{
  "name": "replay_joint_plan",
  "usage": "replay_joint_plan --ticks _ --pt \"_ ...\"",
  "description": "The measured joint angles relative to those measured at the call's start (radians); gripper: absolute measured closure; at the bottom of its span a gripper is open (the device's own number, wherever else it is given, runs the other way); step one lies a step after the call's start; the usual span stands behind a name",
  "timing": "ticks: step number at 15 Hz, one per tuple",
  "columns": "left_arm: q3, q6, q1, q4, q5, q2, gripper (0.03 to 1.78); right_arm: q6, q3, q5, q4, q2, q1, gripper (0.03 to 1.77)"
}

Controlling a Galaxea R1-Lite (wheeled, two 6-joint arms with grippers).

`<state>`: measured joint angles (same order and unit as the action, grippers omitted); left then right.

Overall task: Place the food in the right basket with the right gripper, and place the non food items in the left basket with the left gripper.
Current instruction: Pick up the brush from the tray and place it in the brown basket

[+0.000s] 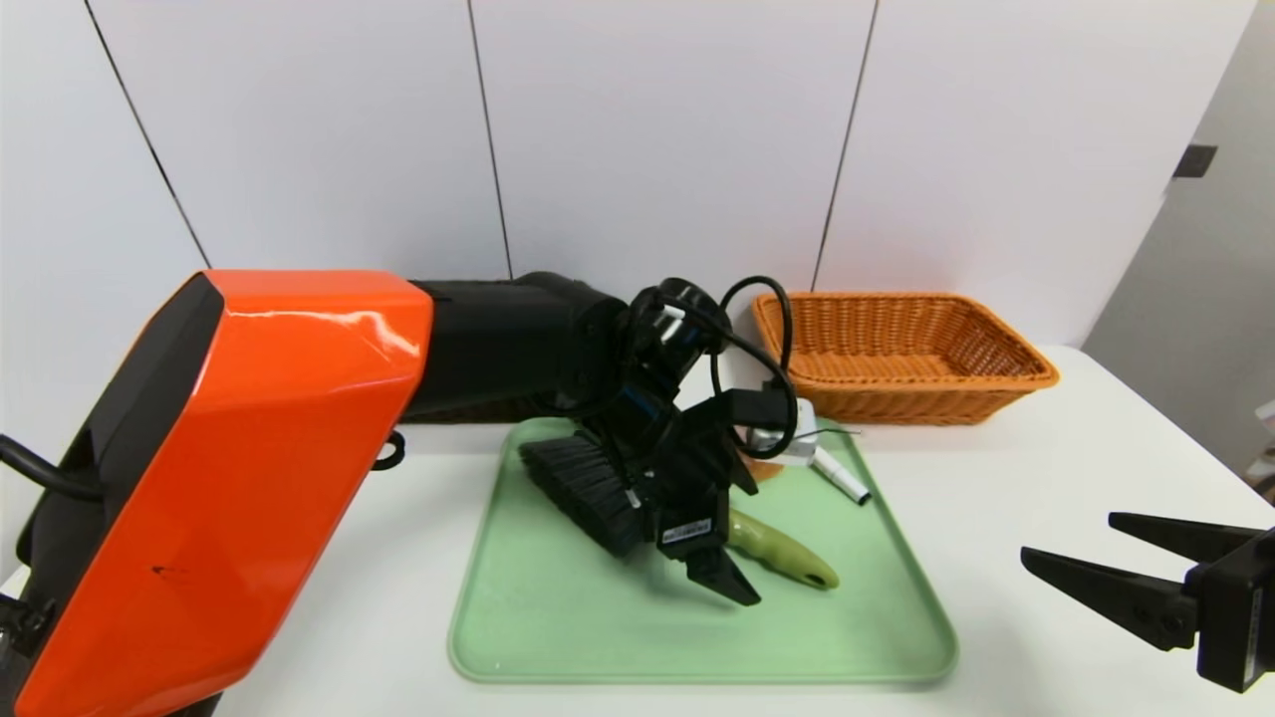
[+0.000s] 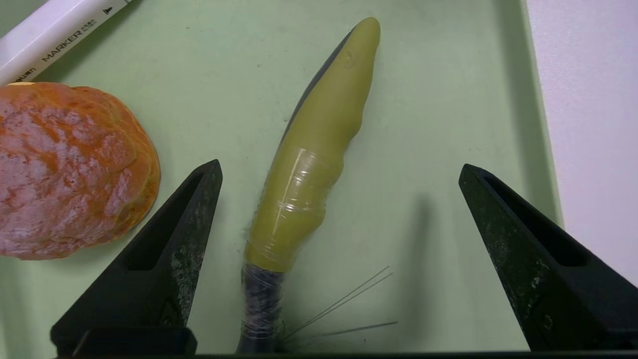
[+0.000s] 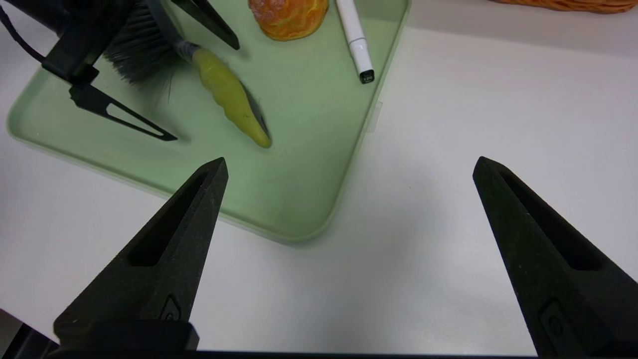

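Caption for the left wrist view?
Open left gripper hovering around the brush's green handle, bun beside it.

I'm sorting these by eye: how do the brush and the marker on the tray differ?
The brush has a green grip and dark bristles, while the marker is white with a black tip and no bristles. The brush is long and thick-handled; the marker is shorter and slimmer. The brush sits between the open fingers of the left gripper, whereas the marker lies outside them. Both rest on the green tray.
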<state>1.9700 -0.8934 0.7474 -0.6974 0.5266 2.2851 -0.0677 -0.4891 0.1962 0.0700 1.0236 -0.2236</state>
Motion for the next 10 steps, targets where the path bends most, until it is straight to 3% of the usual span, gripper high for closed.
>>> replay_joint_plan --ticks 10 --pt "0.001 0.007 0.003 0.003 -0.009 0.023 0.12 -0.010 0.001 0.000 0.000 -0.003 0.000 0.10"
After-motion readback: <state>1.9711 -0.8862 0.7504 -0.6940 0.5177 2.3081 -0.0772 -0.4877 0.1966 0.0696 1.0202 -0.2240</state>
